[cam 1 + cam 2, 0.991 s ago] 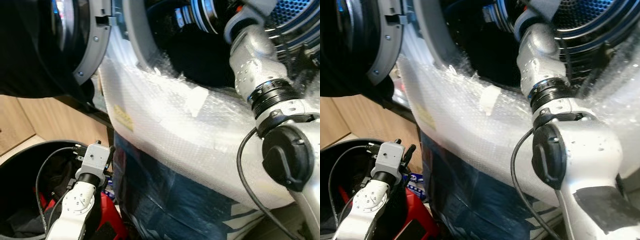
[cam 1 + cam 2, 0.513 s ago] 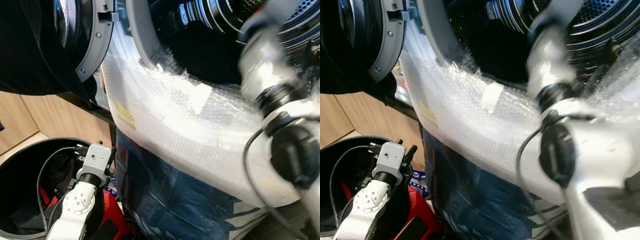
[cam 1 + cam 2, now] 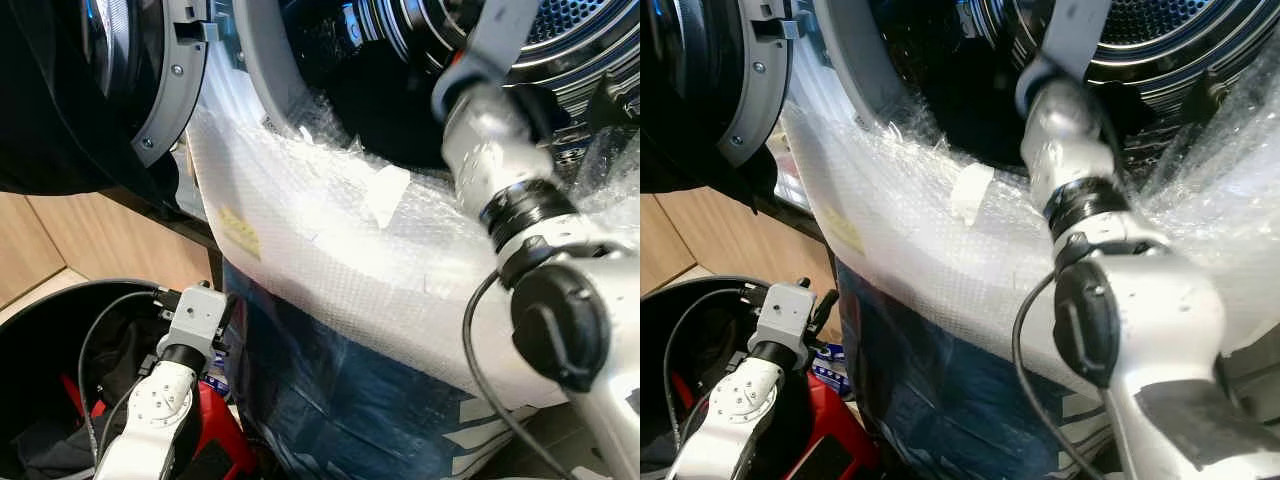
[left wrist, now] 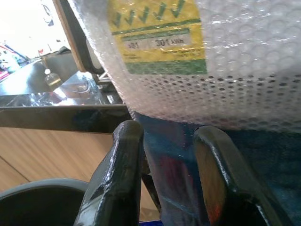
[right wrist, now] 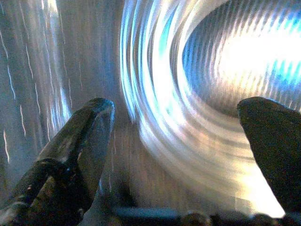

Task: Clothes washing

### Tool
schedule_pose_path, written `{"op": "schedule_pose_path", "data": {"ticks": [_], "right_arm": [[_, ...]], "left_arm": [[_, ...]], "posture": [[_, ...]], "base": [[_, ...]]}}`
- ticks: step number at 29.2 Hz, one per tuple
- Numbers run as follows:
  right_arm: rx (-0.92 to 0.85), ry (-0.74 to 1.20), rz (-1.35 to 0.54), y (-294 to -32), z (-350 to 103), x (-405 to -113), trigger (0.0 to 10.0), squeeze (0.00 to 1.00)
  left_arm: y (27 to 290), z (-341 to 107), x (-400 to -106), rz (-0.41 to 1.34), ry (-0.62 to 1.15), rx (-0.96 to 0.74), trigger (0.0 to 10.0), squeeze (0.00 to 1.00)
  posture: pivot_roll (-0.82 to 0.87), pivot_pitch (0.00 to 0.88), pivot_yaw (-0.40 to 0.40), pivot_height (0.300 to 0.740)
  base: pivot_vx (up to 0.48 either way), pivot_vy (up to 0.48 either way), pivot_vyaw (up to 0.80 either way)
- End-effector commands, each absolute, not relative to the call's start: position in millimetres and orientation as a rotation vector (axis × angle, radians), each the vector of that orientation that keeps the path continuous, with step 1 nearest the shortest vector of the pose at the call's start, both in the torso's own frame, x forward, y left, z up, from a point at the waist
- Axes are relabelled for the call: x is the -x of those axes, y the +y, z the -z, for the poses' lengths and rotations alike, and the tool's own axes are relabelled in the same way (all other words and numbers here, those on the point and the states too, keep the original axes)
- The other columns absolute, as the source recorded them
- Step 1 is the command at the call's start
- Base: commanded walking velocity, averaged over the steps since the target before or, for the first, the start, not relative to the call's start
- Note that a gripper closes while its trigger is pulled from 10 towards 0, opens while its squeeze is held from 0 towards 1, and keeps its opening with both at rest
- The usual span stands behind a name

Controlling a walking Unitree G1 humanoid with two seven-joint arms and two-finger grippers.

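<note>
Right wrist: spread hand point(image 5: 176, 155) inside drum point(image 5: 211, 84)

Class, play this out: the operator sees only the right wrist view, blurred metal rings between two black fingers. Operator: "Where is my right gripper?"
Observer: The right arm reaches up through the washing machine's door opening into the drum.
Operator: What lies under that opening?
Observer: Bubble wrap covers the machine's front, with a yellow label beneath it.
Operator: Where is the left gripper?
Observer: The left gripper hangs low, open and holding nothing, above a black laundry basket with dark clothes inside.
</note>
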State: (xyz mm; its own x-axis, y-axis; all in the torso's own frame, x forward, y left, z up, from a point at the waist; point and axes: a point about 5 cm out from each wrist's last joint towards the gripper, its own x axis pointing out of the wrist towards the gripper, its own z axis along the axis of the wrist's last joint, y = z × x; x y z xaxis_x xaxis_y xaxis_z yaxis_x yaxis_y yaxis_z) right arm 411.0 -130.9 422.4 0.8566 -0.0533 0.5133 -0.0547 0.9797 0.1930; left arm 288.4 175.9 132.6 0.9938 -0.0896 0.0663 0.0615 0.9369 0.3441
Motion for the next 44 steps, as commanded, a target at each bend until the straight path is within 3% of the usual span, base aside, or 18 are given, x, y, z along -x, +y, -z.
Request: {"op": "schedule_pose_path", "data": {"ticks": [1,12,17,18,25,32,37,38,39,44], "right_arm": [[-0.229,-0.701,-0.001,-137,-463,-394,10.0,1.0],[-0.152,-0.506,-0.034,-126,-417,-413,10.0,1.0],[-0.201,-0.583,-0.181,-118,-428,-407,10.0,1.0],[-0.231,-0.658,-0.263,-115,-435,-402,10.0,0.0],[-0.314,-0.747,-0.507,-114,-410,-392,10.0,0.0],[-0.488,-0.792,-0.871,-112,-383,-356,10.0,0.0],[-0.665,-0.724,-1.244,-106,-342,-304,10.0,0.0],[-0.665,-0.724,-1.244,-106,-342,-304,10.0,0.0],[-0.779,-0.732,-1.395,-108,-339,-278,10.0,0.0],[-0.829,-0.704,-1.547,-104,-333,-252,10.0,0.0]], "left_arm": [[175,-138,-291,0.077,-0.097,-0.346,10.0,0.0],[171,-137,-291,0.088,-0.095,-0.34,10.0,0.0],[171,-137,-292,0.088,-0.097,-0.342,10.0,0.0],[172,-137,-292,0.084,-0.098,-0.339,10.0,0.0],[170,-134,-290,0.086,-0.091,-0.336,10.0,0.0],[169,-133,-290,0.091,-0.092,-0.333,10.0,0.0],[169,-139,-292,0.085,-0.124,-0.325,10.0,0.0],[169,-139,-292,0.085,-0.124,-0.325,10.0,0.0],[171,-140,-292,0.078,-0.135,-0.321,10.0,0.0],[172,-140,-291,0.077,-0.136,-0.323,10.0,0.0]], "posture": [[0.11,0.042,-0.094,0.74],[0.1,0.044,-0.091,0.74],[0.11,0.045,-0.096,0.74],[0.1,0.046,-0.098,0.74],[0.09,0.05,-0.1,0.74],[0.08,0.046,-0.091,0.74],[0.08,0.039,-0.092,0.74],[0.08,0.039,-0.092,0.74],[0.08,0.035,-0.089,0.74],[0.08,0.024,-0.087,0.74]], "base": [[0.0,0.0,0.0],[0.0,0.0,0.0],[0.0,0.0,0.0],[0.0,0.0,0.0],[0.0,0.0,0.0],[0.0,0.0,0.0],[0.0,0.0,0.0],[0.0,0.0,0.0],[0.0,0.0,0.0],[0.0,0.0,0.0]]}}
